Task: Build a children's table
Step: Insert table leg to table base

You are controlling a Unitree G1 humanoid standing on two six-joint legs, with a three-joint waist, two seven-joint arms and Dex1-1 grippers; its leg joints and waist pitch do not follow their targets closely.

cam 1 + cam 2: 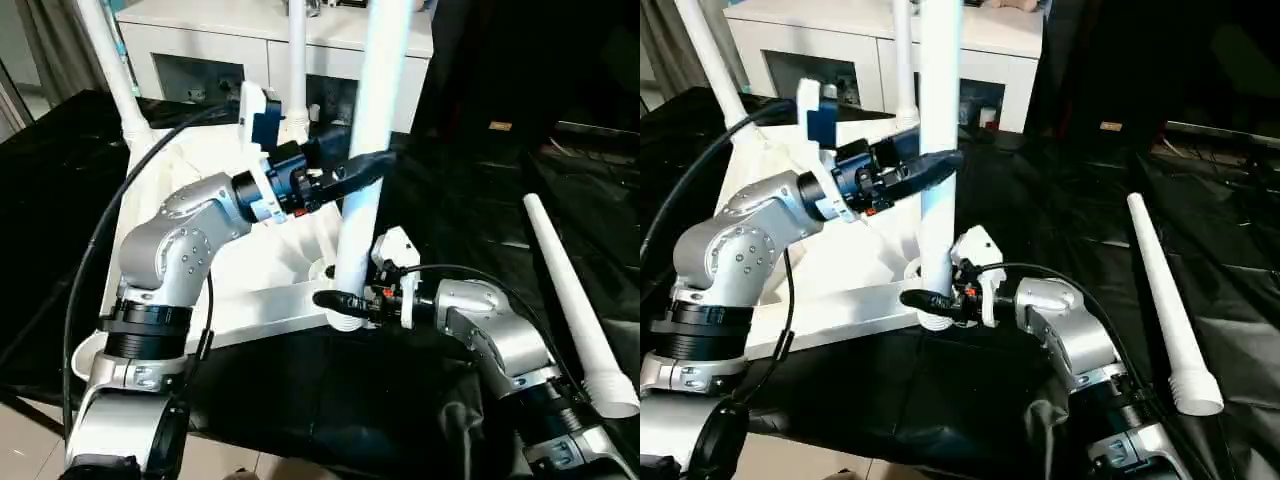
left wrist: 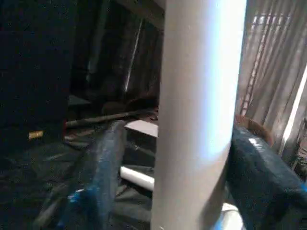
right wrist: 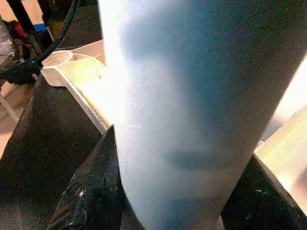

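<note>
Both hands (image 1: 372,168) (image 1: 335,300) grip a leg (image 1: 368,150), seemingly seated in its corner socket (image 1: 345,318).

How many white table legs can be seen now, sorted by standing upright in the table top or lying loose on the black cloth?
Legs standing upright in the table top: 3, namely the held leg, the back-left leg and the back leg.
Legs lying loose on the black cloth: 1, the loose leg.
Total: 4.

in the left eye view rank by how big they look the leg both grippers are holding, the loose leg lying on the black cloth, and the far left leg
1. Held leg: looks thickest, and nearest the camera.
2. Loose leg on the black cloth: seen end to end.
3. Far left leg: thinnest, cut off at the picture's top.

All may really match; distance skews this.
</note>
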